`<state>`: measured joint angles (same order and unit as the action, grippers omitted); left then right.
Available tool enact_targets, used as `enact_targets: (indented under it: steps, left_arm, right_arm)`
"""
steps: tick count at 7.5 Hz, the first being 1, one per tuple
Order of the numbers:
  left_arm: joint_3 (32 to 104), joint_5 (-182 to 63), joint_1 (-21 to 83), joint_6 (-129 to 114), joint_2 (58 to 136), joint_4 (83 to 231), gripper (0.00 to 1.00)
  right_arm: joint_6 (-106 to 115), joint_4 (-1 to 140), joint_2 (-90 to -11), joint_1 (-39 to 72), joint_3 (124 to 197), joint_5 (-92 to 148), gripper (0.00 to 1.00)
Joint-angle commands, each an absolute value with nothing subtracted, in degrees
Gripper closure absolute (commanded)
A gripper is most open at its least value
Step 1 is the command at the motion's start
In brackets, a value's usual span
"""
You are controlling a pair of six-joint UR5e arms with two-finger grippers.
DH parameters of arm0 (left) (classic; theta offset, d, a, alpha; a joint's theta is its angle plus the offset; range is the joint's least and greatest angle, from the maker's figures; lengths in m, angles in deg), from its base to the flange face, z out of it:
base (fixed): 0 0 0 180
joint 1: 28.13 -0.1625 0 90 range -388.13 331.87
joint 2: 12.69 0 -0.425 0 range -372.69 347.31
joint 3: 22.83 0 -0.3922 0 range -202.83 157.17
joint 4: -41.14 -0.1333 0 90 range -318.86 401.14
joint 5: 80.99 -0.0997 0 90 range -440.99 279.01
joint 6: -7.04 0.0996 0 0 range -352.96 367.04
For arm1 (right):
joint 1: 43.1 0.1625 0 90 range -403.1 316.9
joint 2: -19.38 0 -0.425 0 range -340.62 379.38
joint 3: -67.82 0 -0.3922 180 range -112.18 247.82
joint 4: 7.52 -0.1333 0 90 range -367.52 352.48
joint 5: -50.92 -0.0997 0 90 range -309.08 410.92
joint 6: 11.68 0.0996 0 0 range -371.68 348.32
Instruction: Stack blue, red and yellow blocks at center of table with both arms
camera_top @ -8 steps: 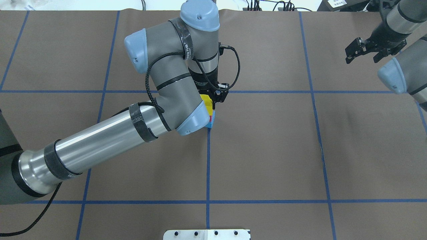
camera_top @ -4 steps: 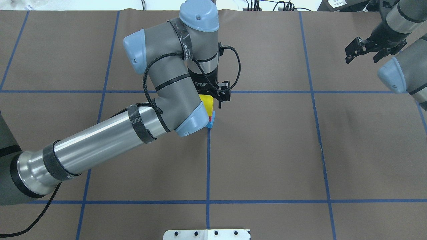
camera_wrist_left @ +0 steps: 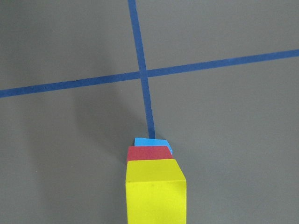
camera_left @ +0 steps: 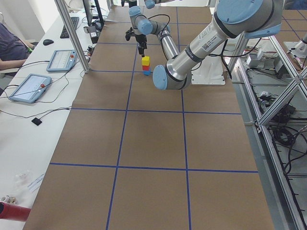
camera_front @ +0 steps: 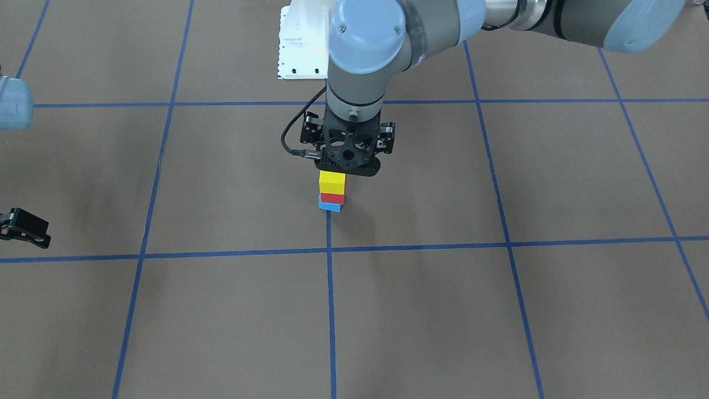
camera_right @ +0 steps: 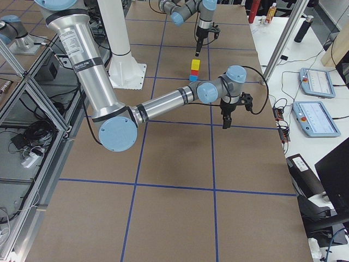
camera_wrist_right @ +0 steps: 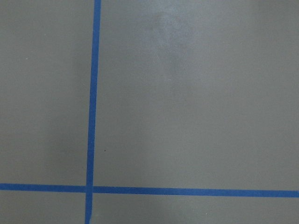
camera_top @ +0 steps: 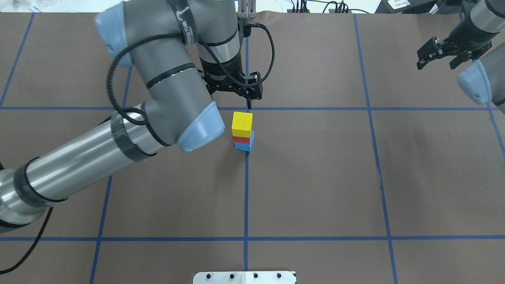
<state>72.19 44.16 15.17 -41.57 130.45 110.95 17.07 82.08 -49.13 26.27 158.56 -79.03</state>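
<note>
A yellow block [camera_top: 242,123] sits on a red block [camera_top: 241,139], which sits on a blue block [camera_top: 245,146], at the table's center by a tape crossing. The stack also shows in the front view, with the yellow block [camera_front: 332,180] on top, and low in the left wrist view [camera_wrist_left: 155,196]. My left gripper [camera_top: 236,99] hangs above and just beyond the stack, open and empty, clear of the yellow block. My right gripper [camera_top: 436,63] is open and empty at the far right of the table, away from the stack.
Blue tape lines [camera_top: 246,197] divide the brown table cover into squares. A white base plate [camera_top: 244,277] sits at the robot's edge. The left arm's wrist [camera_top: 197,126] hangs over the table just left of the stack. Tablets [camera_left: 29,86] lie on the side desk.
My left gripper has let go of the yellow block, risen and drawn back from the stack, which now stands free. My right gripper has shifted slightly farther right.
</note>
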Motion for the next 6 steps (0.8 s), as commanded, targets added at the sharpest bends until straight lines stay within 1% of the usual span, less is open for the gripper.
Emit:
enact_targets:
  steps: [1, 2, 3, 4, 5, 6]
  left_arm:
    - [91.96, 44.43, 23.5, -26.88, 107.06, 108.99, 0.0]
    - [92.13, 44.43, 30.08, -22.97, 99.45, 111.87, 0.0]
    - [90.3, 44.43, 36.84, -13.97, 92.15, 115.98, 0.0]
    - [87.07, 44.95, 42.65, -2.05, 87.81, 119.42, 0.0]
    - [82.77, 44.96, 46.98, 6.08, 86.55, 120.15, 0.0]
    - [78.46, 45.05, 50.93, 13.47, 86.45, 121.46, 0.0]
  right_arm:
    - [16.0, 81.34, -49.1, 26.69, 158.53, -78.63, 0.01]
    - [15.74, 81.34, -49.79, 26.69, 157.57, -77.76, 0.01]
    - [15.74, 81.34, -49.97, 26.77, 157.73, -73.23, 0.01]
    - [15.65, 81.25, -52.67, 27.9, 158.95, -72.57, 0.01]
    - [15.3, 80.03, -56.52, 29.92, 161.23, -72.74, 0.01]
    - [10.86, 75.75, -60.83, 32.46, 161.42, -74.92, 0.01]
